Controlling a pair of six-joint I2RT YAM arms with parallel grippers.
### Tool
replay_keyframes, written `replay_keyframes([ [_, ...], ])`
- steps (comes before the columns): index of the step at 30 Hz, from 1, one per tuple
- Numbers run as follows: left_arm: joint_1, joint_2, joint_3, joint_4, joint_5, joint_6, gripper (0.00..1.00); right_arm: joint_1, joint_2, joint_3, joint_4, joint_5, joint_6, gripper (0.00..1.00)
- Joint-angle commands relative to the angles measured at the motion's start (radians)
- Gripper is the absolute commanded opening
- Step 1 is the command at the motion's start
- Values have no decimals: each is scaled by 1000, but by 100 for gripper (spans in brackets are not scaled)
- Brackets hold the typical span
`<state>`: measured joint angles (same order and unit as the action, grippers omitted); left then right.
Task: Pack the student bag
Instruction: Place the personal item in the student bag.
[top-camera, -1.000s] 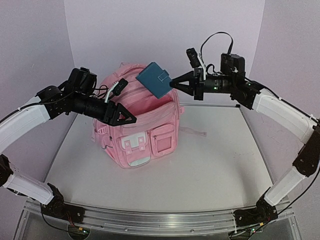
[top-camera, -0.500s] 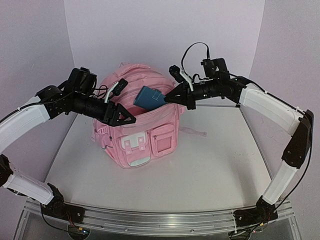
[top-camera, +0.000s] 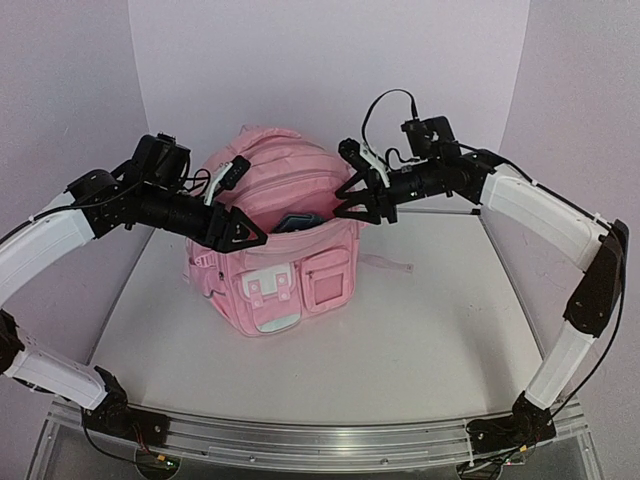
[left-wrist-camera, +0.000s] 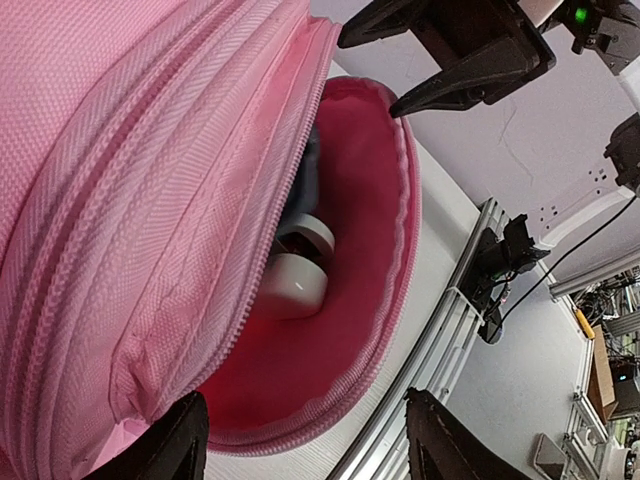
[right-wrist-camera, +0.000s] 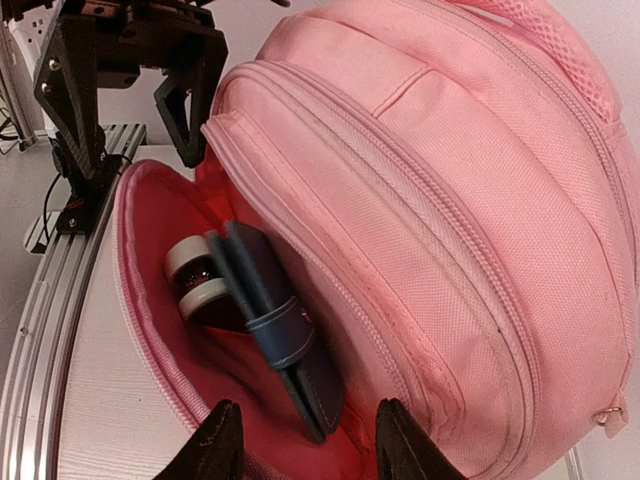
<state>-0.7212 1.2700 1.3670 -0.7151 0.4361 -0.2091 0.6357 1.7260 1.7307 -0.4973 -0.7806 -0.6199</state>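
The student bag (top-camera: 290, 270), a light-pink backpack, stands upright mid-table with its front compartment unzipped and its red lining (left-wrist-camera: 300, 380) showing. A dark blue strapped case (right-wrist-camera: 275, 320) rests inside that compartment on its edge, beside a white-capped item (right-wrist-camera: 195, 275); the case's top edge (top-camera: 297, 221) peeks out in the top view. My right gripper (top-camera: 342, 185) hovers open at the right end of the opening, its jaws (right-wrist-camera: 310, 445) empty just above the case. My left gripper (top-camera: 250, 205) is open at the left end, its jaws (left-wrist-camera: 305, 450) straddling the compartment's front rim.
The bag's front zip pockets and white-flapped pocket (top-camera: 270, 290) face the near edge. A strap (top-camera: 390, 264) trails on the table to the bag's right. White walls close in behind and on both sides. An aluminium rail (top-camera: 300, 435) runs along the near edge.
My right gripper carried the blue case down from above the bag into the front compartment and opened, letting it go. The case now sits inside. My left arm barely moved.
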Motion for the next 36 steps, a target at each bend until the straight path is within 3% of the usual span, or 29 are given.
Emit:
replay_keyframes([
  [1,0,-33,34,15,-33,4,68,5,-5,49,-43,3,5,58],
  [9,0,-27,41,27,-9,3,69,5,-11,97,3,8,141,59],
  [14,0,-56,66,19,-1,37,69,4,-50,83,112,134,461,54],
  [22,-1,-74,95,-25,-25,85,68,4,-245,-218,447,338,1007,61],
  [27,-10,-52,85,-14,-29,126,64,4,-315,-404,567,468,1325,57],
  [32,-68,-24,80,-11,-102,184,63,4,-323,-601,777,477,1617,54],
  [36,-105,13,92,-52,-197,228,62,6,-302,-683,889,473,1757,54],
])
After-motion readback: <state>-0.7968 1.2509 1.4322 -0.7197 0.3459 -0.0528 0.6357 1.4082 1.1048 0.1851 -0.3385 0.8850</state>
